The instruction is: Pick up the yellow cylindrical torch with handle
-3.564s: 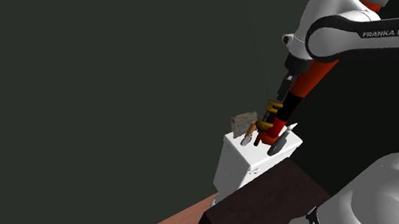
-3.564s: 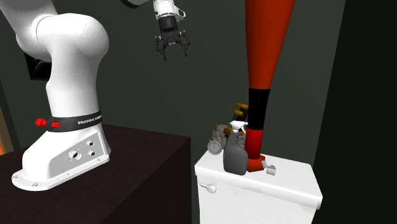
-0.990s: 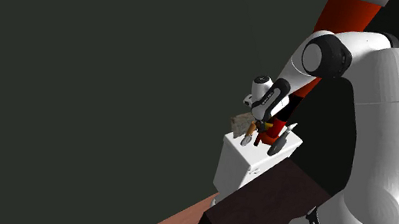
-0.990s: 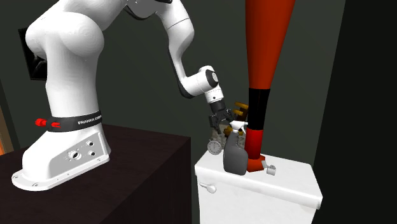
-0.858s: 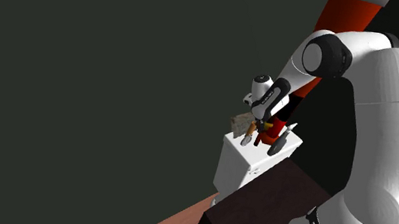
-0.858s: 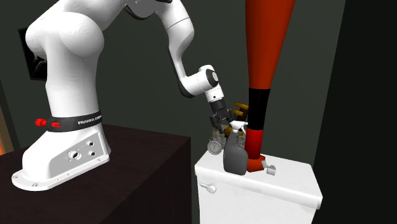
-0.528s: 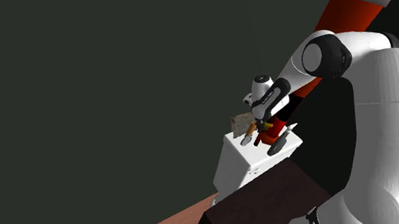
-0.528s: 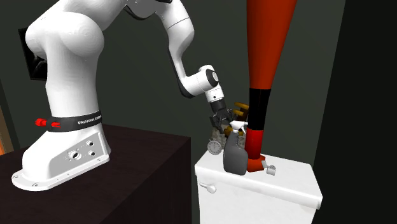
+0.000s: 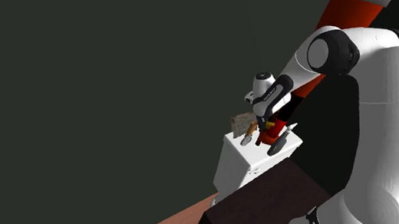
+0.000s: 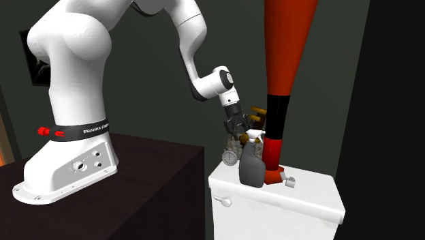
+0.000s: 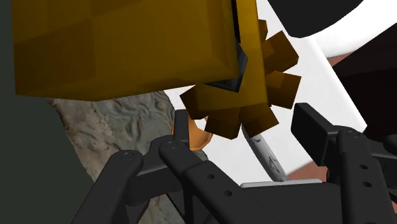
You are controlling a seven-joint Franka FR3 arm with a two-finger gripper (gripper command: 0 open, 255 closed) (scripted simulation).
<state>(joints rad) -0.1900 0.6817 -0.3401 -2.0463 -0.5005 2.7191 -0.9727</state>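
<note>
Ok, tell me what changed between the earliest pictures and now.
The arm swung down from high above the stand, bringing the gripper to the yellow torch on the white toilet tank. Its fingers stand open with the torch's toothed yellow part between them, not clasped. Over the last second the wrist only rose a little. The torch, grey spray bottle and small clock stayed put.

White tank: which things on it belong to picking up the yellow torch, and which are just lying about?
Job: yellow torch; open jaws at it.
Lying about: grey spray bottle; small clock; tall red cone; rough lump.
</note>
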